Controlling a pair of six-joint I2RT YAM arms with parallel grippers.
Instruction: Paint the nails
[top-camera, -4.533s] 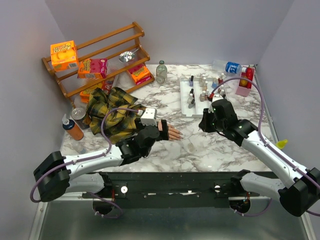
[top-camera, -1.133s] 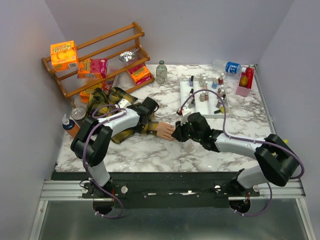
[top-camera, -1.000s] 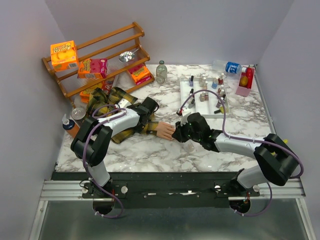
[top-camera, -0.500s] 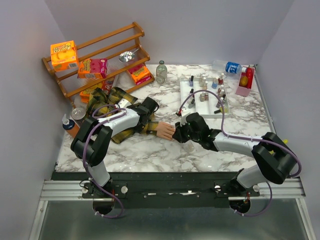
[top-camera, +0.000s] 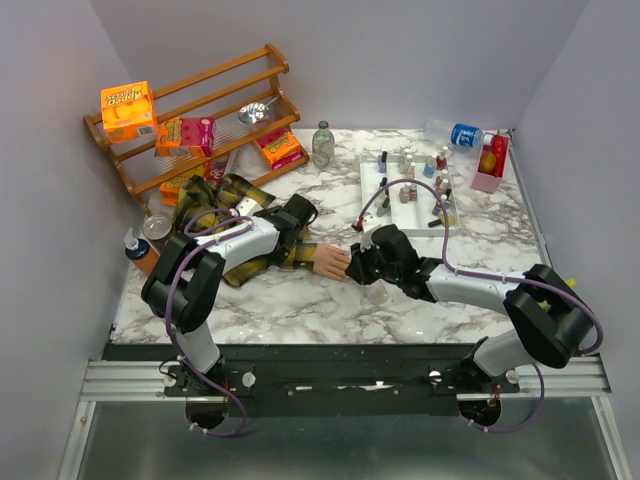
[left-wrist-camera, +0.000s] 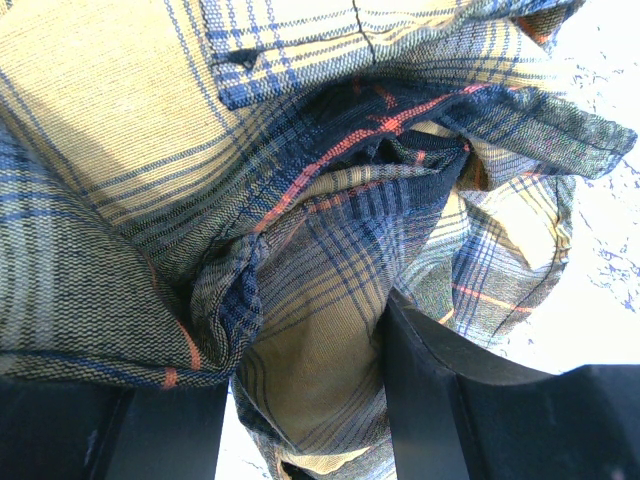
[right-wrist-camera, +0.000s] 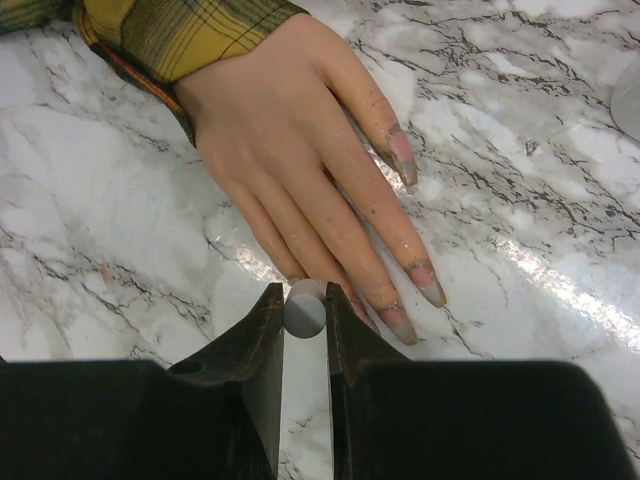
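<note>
On the marble bench, pinning the plaid sleeve at 9 o'clock between part-open left fingers, mannequin hand flat at centre, its nails toward 3 o'clock just beside right fingers shut on a pale round stem, likely the brush; could smear skin if sleeve slips or stem tilts.

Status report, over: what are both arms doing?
Left gripper shut on sleeve. Right gripper shut on grey cap, close to hand. Nails look glossy. Nothing blocking.
</note>
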